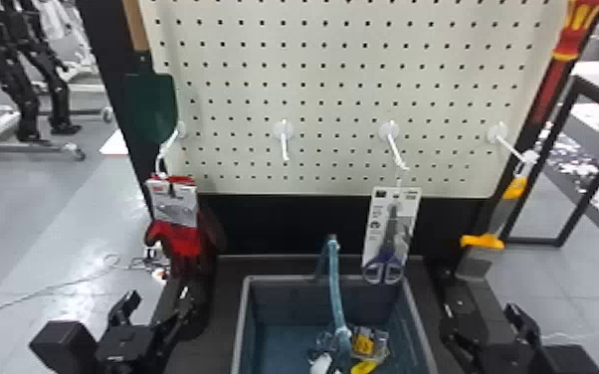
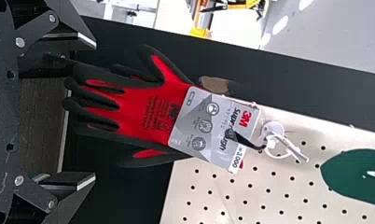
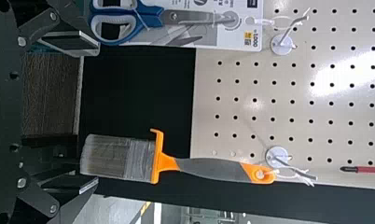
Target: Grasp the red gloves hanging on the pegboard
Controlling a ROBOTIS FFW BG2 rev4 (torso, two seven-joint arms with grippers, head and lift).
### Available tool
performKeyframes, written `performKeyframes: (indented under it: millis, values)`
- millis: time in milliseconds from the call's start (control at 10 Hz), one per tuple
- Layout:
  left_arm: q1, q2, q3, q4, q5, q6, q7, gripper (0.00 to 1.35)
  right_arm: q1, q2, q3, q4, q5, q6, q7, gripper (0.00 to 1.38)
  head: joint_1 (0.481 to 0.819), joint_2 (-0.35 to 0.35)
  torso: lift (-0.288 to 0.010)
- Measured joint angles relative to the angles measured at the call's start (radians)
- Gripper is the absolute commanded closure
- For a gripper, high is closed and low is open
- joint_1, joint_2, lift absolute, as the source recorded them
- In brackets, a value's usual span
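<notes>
Head view is showing the left claw sitting at seven o'clock of the scene, its two flat fingers standing apart and gripping nothing. At about one o'clock from it, just beyond the fingertips, the red gloves are hanging fingers-down. Their grey card header is hooked on a white hook at eight o'clock of the pegboard. From the left wrist camera, the gloves' black-tipped fingers are pointing into the gap between the spread claw fingers. Whether either one is touching the fabric, I cannot tell.

At five o'clock of the head view the right claw is waiting, its fingers likewise apart and gripping nothing. At its twelve o'clock a paintbrush with an orange collar is hanging from the board's right-hand hook. At its eleven o'clock a carded pair of blue-handled scissors is dangling over the far rim of a grey bin. That bin is sitting on the dark counter between the two claws, at six o'clock.
</notes>
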Motion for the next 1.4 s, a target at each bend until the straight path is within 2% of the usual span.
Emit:
performKeyframes:
  millis: [300,400,600,700,800,1100,1200,1400]
  values:
    - [0.015,-0.047,0.036,0.001,-0.082,-0.025,0.004,0.29,0.001,0.000,0.000,-0.005,0.003,0.012,-0.020,0.26,0.549,0.000,-0.100]
    - [0.018,-0.053,0.043,0.002,-0.087,-0.029,0.003,0.29,0.002,0.000,0.000,-0.013,0.003,0.020,-0.023,0.26,0.549,0.000,-0.100]
    - [0.014,-0.043,0.037,0.005,-0.086,-0.034,0.003,0.29,0.002,0.000,0.000,-0.021,0.006,0.029,-0.025,0.26,0.549,0.000,-0.100]
    - [0.010,-0.042,0.042,0.008,-0.077,-0.033,-0.020,0.29,0.001,0.000,0.000,-0.019,0.005,0.030,-0.025,0.26,0.549,0.000,-0.100]
    - [-0.008,-0.042,0.093,0.017,-0.062,-0.015,-0.135,0.29,0.002,0.000,0.000,-0.018,0.003,0.030,-0.025,0.26,0.549,0.000,-0.100]
    - [-0.150,-0.030,0.371,0.062,-0.048,0.099,-0.555,0.29,0.003,0.000,0.001,-0.018,0.001,0.030,-0.025,0.26,0.549,0.000,-0.100]
    - [-0.205,-0.018,0.411,0.094,-0.042,0.128,-0.637,0.29,0.003,0.000,0.001,-0.018,0.001,0.030,-0.025,0.26,0.549,0.000,-0.100]
    - [-0.299,0.016,0.423,0.163,-0.057,0.192,-0.754,0.30,0.003,0.000,0.002,-0.019,0.002,0.030,-0.024,0.26,0.549,0.000,-0.100]
